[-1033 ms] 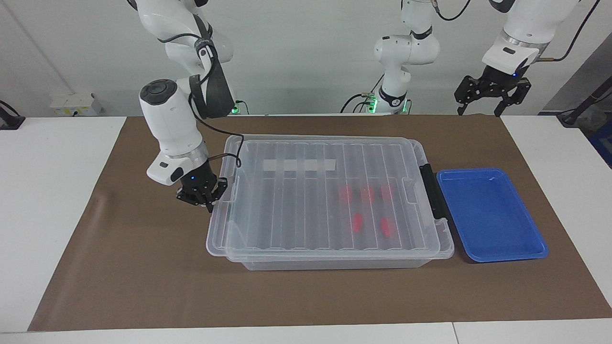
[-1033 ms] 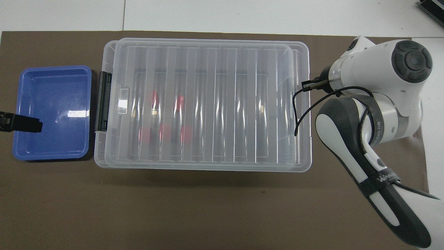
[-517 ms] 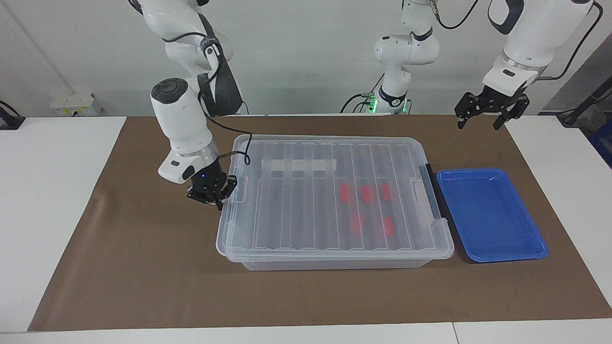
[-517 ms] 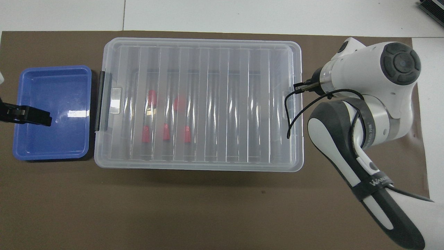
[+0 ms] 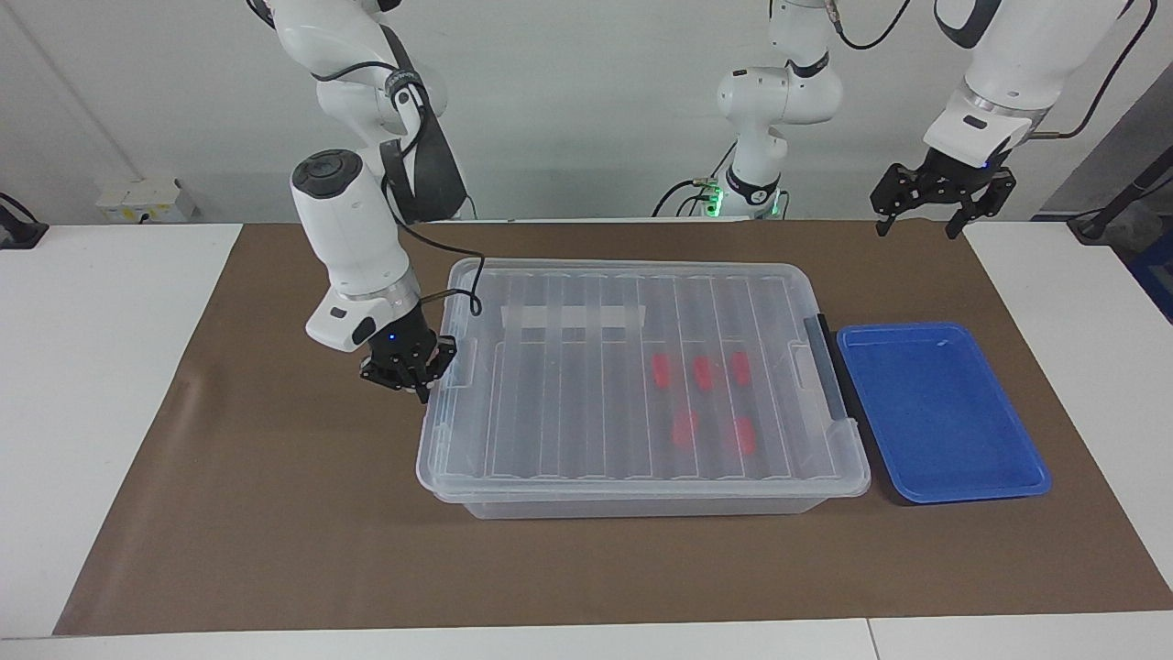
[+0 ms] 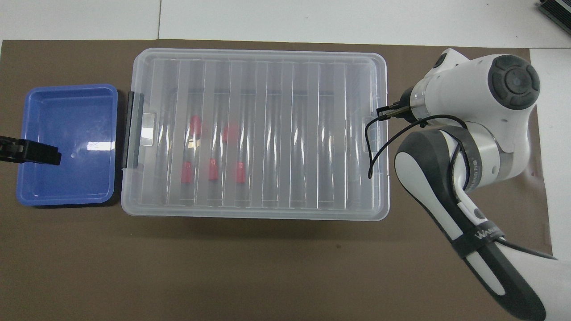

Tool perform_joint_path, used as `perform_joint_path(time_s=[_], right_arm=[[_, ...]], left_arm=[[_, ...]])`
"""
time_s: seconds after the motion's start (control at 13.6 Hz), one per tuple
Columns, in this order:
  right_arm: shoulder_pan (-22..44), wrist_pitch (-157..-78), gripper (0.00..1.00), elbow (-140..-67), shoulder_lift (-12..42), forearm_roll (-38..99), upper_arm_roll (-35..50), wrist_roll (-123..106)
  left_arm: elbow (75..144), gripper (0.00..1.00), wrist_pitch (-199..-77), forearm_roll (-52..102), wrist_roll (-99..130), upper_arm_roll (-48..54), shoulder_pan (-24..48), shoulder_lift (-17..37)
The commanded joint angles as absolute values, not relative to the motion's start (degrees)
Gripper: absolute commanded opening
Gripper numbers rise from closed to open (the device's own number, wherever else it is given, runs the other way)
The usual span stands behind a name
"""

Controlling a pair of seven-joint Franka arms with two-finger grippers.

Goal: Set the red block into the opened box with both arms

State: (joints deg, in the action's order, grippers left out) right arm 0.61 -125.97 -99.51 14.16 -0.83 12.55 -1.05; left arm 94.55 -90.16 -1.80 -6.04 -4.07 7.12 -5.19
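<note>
The box [image 5: 641, 500] is a large clear bin, and its ribbed lid [image 5: 568, 394] lies flat on it, closed. Several red blocks [image 5: 701, 371] lie inside the box and show through the lid in the overhead view as well [image 6: 213, 169]. My right gripper [image 5: 408, 378] is down at the lid's end rim toward the right arm's end of the table, shut on that rim. My left gripper [image 5: 919, 223] hangs open and empty, high over the blue tray [image 6: 67, 187]; one finger [image 6: 31, 151] shows in the overhead view.
The shallow blue tray [image 5: 944, 477] sits on the brown mat [image 5: 275, 532] beside the box's black latch [image 5: 829, 367], toward the left arm's end. A third robot base [image 5: 761, 183] stands at the robots' edge.
The lid was shifted slightly toward the right arm's end; my right gripper brought it across into line with the box. My left gripper stayed high, shifting only slightly.
</note>
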Motion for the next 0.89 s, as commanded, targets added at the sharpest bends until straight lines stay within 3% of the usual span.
perform_joint_path(time_s=[0.0, 0.3, 0.37, 0.52, 0.59, 0.81], right_arm=[[0.4, -122.8, 0.0, -99.4, 12.8, 0.3, 13.0, 1.5], [-0.3, -117.3, 0.0, -99.6, 9.9, 0.2, 10.3, 3.8], [-0.3, -116.1, 0.05, -99.6, 9.1, 0.2, 9.5, 4.6], [-0.3, -112.7, 0.74, -99.6, 7.6, -0.2, 7.7, 6.2], [-0.3, -111.6, 0.97, -99.5, 6.7, -0.3, 7.1, 6.8], [0.1, -108.3, 1.0, -98.9, 3.9, -0.5, 3.0, 7.1]], left_arm=[[94.7, 1.0, -89.4, -1.1, -5.9, -4.0, 6.6, -5.7], [94.7, 1.0, -89.4, -1.1, -5.9, -4.0, 6.6, -5.7], [94.7, 1.0, -89.3, -1.1, -5.8, -4.0, 6.6, -5.7], [94.7, 1.0, -89.4, -1.1, -5.8, -3.9, 6.6, -5.7], [94.7, 1.0, -89.4, -1.1, -5.9, -4.0, 6.6, -5.7], [94.7, 1.0, -89.3, -1.1, -5.9, -4.0, 6.6, -5.7]])
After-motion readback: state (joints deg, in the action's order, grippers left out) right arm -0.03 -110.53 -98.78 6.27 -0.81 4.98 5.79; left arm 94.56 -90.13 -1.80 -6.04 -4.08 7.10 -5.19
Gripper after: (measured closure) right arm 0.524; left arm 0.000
